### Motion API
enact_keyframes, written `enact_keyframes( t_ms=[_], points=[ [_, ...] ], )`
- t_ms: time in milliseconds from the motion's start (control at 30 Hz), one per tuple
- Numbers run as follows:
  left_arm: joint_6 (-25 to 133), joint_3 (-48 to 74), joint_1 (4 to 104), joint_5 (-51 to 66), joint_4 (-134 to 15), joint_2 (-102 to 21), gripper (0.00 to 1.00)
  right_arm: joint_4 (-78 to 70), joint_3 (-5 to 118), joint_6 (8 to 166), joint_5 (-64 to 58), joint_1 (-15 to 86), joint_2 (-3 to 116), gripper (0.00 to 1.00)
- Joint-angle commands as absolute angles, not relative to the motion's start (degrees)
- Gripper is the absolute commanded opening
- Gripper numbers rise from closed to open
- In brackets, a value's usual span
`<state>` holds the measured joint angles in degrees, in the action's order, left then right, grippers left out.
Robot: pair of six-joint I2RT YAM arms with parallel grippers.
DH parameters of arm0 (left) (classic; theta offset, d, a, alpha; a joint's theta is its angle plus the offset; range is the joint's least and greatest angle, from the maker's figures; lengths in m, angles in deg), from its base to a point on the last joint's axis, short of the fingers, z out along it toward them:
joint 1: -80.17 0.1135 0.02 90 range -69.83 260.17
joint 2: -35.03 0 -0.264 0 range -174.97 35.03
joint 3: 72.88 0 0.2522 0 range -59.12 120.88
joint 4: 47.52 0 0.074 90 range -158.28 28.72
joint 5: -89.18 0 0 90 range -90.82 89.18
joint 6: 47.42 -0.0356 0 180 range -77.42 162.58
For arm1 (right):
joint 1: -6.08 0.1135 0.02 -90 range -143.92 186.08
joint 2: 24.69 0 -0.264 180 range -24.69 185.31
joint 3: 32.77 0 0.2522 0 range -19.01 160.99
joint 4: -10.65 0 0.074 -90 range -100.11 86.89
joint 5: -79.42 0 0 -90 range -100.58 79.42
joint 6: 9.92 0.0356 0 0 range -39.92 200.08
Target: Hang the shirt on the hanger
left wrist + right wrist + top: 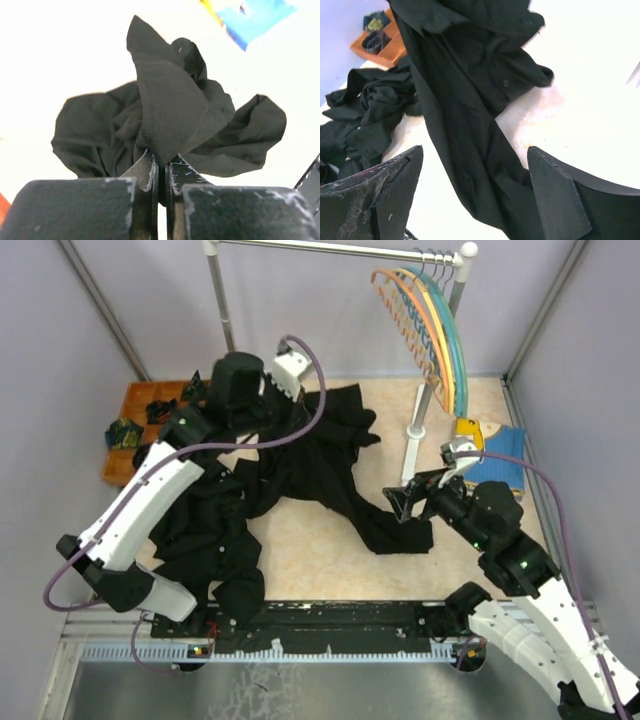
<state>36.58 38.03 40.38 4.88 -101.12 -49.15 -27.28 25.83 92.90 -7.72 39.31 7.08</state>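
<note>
The black shirt hangs from my left gripper over the table's middle, one sleeve running down to the right. My left gripper is shut on a bunched fold of it near its upper left; the left wrist view shows the fabric pinched between the closed jaws. My right gripper is open by the sleeve's end; in the right wrist view the sleeve runs between its spread fingers, apart from both. The orange hanger hangs on the rail at the upper right, far from both grippers.
Yellow and teal hangers hang beside the orange one on a rack with a pole. Other black clothes are piled at the left. An orange tray sits far left. A blue-and-yellow object lies at the right.
</note>
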Motion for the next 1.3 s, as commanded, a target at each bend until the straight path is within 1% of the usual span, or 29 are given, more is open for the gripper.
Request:
enact_keyframes(
  t_ms=[0,100,133,300,533,667,767,833,1067,1133,1200,1233,1267],
  points=[
    [35.3,51.1,41.7,7.0,-105.4,-47.8,0.0,-25.8,30.7,91.2,-12.4,39.6,4.6,0.86],
    [35.8,63.0,41.8,6.9,-110.0,-50.3,0.0,-25.8,31.8,91.0,-13.2,39.6,3.8,0.86],
    [36.0,69.5,41.8,6.8,-111.2,-51.4,0.0,-26.0,32.2,90.9,-13.4,39.6,3.7,0.86],
    [37.5,78.3,41.8,8.3,-106.7,-50.7,0.0,-26.5,33.3,90.6,-13.9,39.6,2.9,0.87],
    [41.5,85.1,41.8,19.6,-100.5,-53.2,0.0,-27.7,33.8,90.4,-14.3,39.6,2.1,0.87],
    [42.9,85.4,41.8,24.5,-95.6,-52.8,0.0,-27.7,33.6,90.4,-14.5,39.6,1.5,0.88],
    [42.8,84.3,41.8,26.2,-96.1,-52.5,0.0,-27.5,33.3,90.7,-14.6,39.6,1.1,0.88],
    [42.3,79.6,41.8,26.0,-98.4,-51.2,0.0,-27.3,32.8,91.0,-14.9,39.6,0.7,0.88],
    [41.5,36.2,41.8,20.5,-99.9,-38.0,0.0,-28.5,30.4,92.2,-15.9,39.6,-0.1,0.89],
    [42.0,25.5,41.8,18.8,-100.0,-37.1,0.0,-28.3,29.3,93.0,-15.7,39.6,0.2,0.89],
    [43.1,16.5,41.8,14.4,-99.6,-37.2,0.0,-27.7,28.2,94.0,-14.8,39.6,1.0,0.9],
    [44.1,13.5,41.8,11.1,-99.5,-37.6,0.02,-27.7,27.8,94.6,-14.8,39.6,1.5,0.9],
    [45.1,10.8,42.0,8.5,-99.4,-37.7,0.07,-28.1,27.3,95.1,-14.8,39.6,2.1,0.9]
  ],
)
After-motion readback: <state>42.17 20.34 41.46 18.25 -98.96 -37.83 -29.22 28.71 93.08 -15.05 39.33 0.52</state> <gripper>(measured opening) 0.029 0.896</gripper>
